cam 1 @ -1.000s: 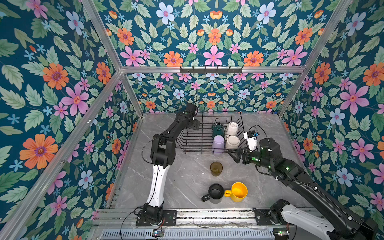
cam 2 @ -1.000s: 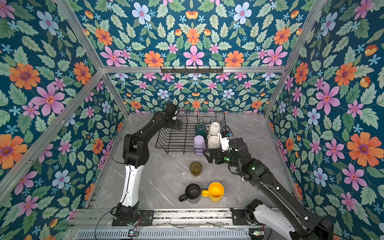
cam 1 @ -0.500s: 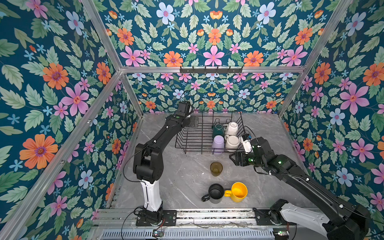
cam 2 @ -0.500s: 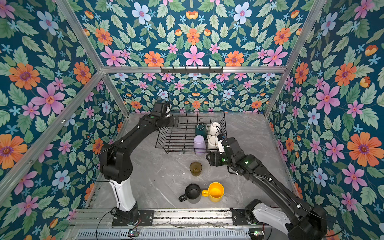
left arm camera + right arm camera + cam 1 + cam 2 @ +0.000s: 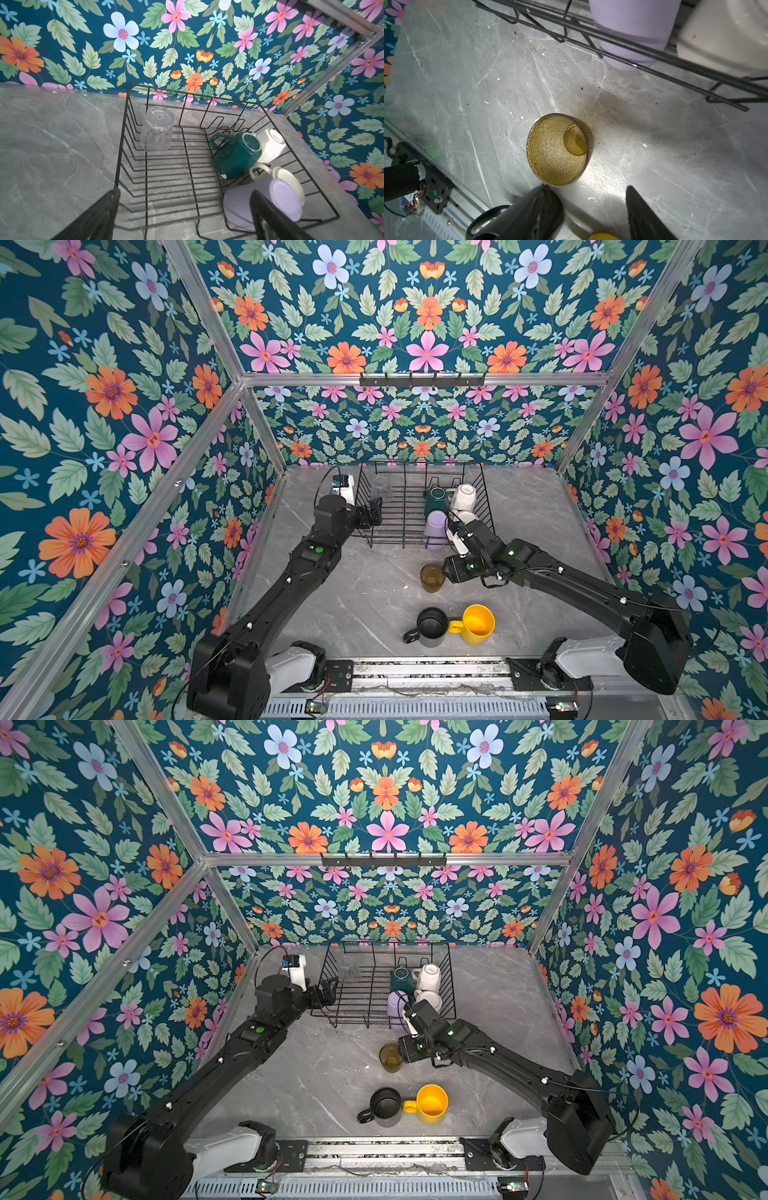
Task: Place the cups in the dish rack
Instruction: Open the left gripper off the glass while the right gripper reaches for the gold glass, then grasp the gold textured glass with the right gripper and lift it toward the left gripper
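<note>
Hovering at the left wall of the dish rack (image 5: 395, 531) with the left gripper (image 5: 185, 193) spread wide, pinching nothing; inside, bottoms up: clear glass (image 5: 156, 128) far left, dark-green mug (image 5: 234, 158), lilac tumbler (image 5: 241, 207), tall cream mug (image 5: 270, 147) and white mug (image 5: 288, 180) along the right; just beside the upright amber glass (image 5: 559, 149) on the table (image 5: 374, 593) with the right gripper (image 5: 588, 187) parted around nothing; nearer the front, side by side: black mug (image 5: 430, 626), yellow mug (image 5: 478, 624)

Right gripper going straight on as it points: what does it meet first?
Likely the amber glass: in the right wrist view it stands just beyond the open right gripper, slightly off the gap's centre, so its rim may get clipped.
</note>
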Robot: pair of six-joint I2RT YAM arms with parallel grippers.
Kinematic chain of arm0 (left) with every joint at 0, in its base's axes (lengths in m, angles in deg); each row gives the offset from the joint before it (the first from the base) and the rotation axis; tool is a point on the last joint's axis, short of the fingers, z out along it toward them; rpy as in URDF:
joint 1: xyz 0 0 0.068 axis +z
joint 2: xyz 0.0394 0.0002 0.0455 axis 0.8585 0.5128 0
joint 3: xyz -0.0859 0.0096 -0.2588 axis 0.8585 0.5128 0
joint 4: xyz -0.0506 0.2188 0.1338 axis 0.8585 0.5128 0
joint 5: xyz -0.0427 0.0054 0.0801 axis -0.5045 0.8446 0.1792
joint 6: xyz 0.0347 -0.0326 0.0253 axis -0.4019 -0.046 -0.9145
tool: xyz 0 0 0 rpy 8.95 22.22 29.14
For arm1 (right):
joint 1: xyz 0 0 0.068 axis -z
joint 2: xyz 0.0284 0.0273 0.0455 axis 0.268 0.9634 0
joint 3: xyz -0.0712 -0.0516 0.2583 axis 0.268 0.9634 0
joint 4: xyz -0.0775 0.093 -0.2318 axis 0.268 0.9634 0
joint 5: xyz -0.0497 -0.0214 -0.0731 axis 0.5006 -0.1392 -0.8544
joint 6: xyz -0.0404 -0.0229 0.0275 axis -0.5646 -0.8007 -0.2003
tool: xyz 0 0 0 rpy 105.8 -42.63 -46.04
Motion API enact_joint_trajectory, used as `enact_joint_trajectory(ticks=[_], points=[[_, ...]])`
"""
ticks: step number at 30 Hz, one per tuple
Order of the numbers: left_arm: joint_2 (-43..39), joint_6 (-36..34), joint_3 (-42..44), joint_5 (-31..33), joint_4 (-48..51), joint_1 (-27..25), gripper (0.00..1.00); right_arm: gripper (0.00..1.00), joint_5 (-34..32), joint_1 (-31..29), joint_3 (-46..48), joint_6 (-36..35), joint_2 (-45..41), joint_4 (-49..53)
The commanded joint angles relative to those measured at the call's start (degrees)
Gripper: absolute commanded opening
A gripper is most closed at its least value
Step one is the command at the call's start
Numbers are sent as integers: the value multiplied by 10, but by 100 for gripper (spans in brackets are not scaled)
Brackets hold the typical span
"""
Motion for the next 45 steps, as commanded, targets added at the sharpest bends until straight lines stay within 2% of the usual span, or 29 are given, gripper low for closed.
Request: enact_joint_trajectory(ticks=[1, 6, 13, 19, 24, 27, 31, 34, 37, 41, 45], points=[[-60, 43, 51, 18, -70, 1, 100, 56, -10, -6, -8, 7, 28, -15], [-137, 51, 88, 35, -64, 1, 100, 49, -16, -10, -17, 7, 78, -30], [-167, 73, 106, 60, -65, 1, 100, 36, -40, -35, -48, 2, 141, -31], [-174, 70, 112, 65, -69, 1, 100, 18, -51, -48, -63, 4, 181, -22], [-178, 69, 119, 63, -76, 1, 100, 0, -36, -49, -67, 4, 175, -28], [-178, 68, 121, 68, -78, 1, 100, 0, -23, -48, -76, 7, 168, -21], [-180, 65, 130, 52, -95, 1, 100, 0, 2, -49, -77, 6, 119, -27], [-181, 58, 134, 19, -118, 1, 100, 0, 18, -45, -79, 10, 81, -34], [-181, 50, 143, -52, -159, 1, 100, 0, 63, -32, -73, 14, 42, -53], [-176, 48, 154, -165, -234, 1, 100, 0, 162, 24, -31, 53, -14, -129], [-151, 57, 154, -318, -304, 1, 100, 0, 262, 70, 18, 95, -61, -230]])
